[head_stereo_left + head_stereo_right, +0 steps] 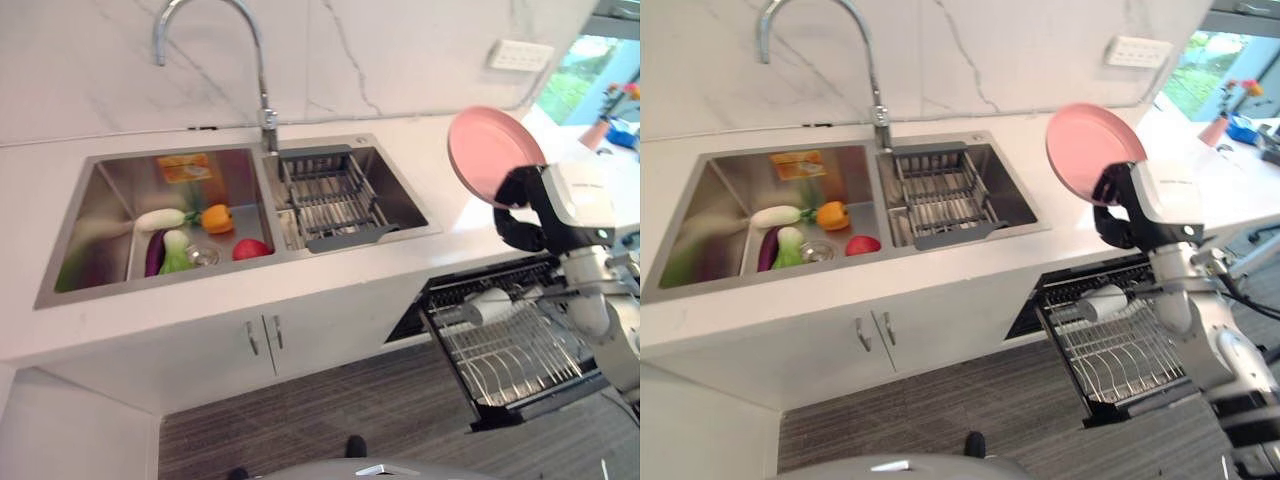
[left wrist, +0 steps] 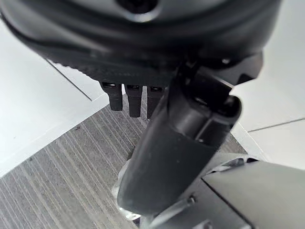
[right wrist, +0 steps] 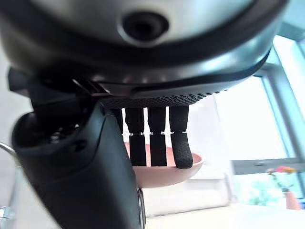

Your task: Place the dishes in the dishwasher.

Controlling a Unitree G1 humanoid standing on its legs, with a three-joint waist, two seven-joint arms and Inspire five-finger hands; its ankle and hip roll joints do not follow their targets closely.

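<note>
A pink plate (image 1: 488,148) is held up on edge above the white counter, to the right of the sink. My right hand (image 1: 517,192) is shut on its lower rim; in the right wrist view its fingers (image 3: 153,140) curl over the plate (image 3: 188,172). Below and in front, the dishwasher rack (image 1: 520,362) is pulled out, with a white cup (image 1: 490,307) lying near its back. My left hand (image 2: 177,143) hangs over the striped grey floor by a white cabinet, fingers (image 2: 134,99) straight and holding nothing.
The double sink (image 1: 100,290) holds an eggplant, a white radish (image 1: 160,219), an orange pepper (image 1: 216,218) and a red fruit (image 1: 250,249) in its left basin. A wire drainer (image 1: 330,195) fills the right basin. A faucet (image 1: 262,90) arches over the left basin.
</note>
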